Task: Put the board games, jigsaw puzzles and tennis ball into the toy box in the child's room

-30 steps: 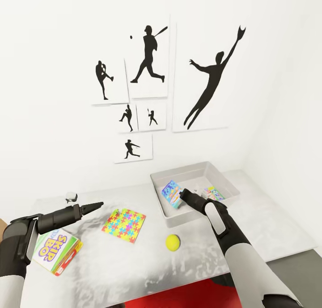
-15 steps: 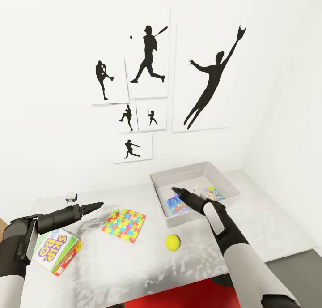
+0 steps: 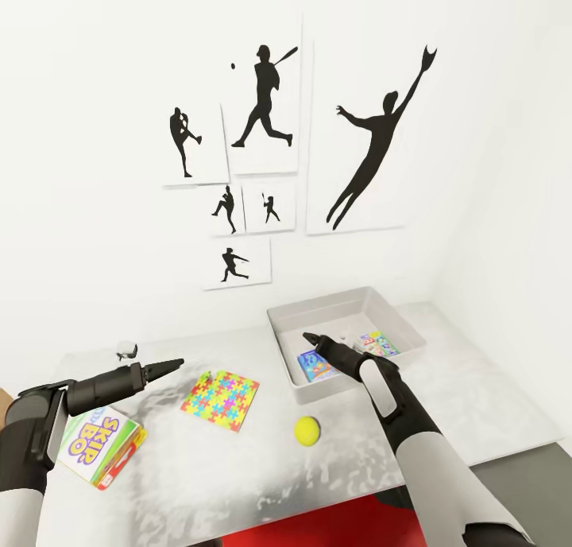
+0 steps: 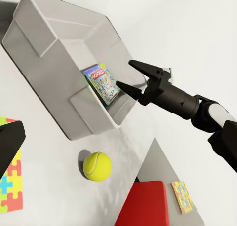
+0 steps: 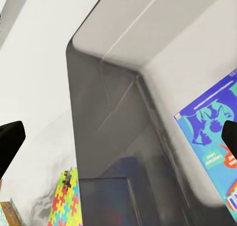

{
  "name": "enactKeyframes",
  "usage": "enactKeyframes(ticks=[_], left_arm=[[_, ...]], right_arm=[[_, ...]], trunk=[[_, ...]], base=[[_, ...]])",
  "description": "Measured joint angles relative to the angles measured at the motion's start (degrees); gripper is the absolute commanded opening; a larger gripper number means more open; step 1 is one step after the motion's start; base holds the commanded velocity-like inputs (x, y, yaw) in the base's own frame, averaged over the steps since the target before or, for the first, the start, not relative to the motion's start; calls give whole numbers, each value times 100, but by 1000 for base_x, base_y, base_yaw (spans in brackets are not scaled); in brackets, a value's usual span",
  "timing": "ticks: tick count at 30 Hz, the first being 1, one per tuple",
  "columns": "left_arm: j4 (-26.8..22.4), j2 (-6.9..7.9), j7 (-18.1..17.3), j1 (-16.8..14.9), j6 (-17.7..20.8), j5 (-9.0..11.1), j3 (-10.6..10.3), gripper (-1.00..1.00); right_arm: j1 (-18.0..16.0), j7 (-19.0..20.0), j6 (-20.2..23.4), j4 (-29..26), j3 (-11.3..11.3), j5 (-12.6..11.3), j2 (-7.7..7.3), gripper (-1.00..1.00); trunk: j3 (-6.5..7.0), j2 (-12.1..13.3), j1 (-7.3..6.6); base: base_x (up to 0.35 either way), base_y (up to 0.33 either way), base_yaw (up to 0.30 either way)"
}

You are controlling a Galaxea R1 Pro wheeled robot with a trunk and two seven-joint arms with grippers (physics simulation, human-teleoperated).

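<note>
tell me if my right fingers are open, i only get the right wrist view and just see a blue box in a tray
Observer: Open. In the left wrist view the right gripper has its fingers spread above the toy box, with nothing between them.
Operator: anything else in there
Observer: Yes, the green Monopoly board game lies flat on the tray's floor.
Operator: any toys outside it near me
Observer: The tennis ball sits on the table, just in front of the tray's near wall.
</note>
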Motion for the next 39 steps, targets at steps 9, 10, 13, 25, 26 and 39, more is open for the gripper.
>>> enactKeyframes(ticks=[9, 10, 13, 25, 26, 39], left_arm=[[0, 0, 0, 0, 0, 1, -3, 100], [0, 0, 0, 0, 0, 1, -3, 100], [0, 0, 0, 0, 0, 3, -3, 100], [0, 0, 0, 0, 0, 6, -3, 100], [-1, 0, 0, 0, 0, 7, -3, 100], [-1, 0, -9, 3, 0, 8, -3, 100]], right_arm=[[0, 49, 20, -48, -6, -10, -54, 100], [0, 51, 26, -53, -10, -16, -60, 100], [8, 58, 61, -139, -30, -53, -86, 100], [670, 54, 1048, -2139, -141, -115, -128, 100], [765, 53, 1175, -2361, -177, -120, -135, 100], [1746, 916, 2054, -3947, -782, -125, -296, 100]], trunk=[[0, 0, 0], [0, 0, 0], [0, 0, 0], [72, -1, -1], [82, -1, -1], [204, -1, -1]], base=[[0, 0, 0], [0, 0, 0], [0, 0, 0], [0, 0, 0], [0, 0, 0], [0, 0, 0]])
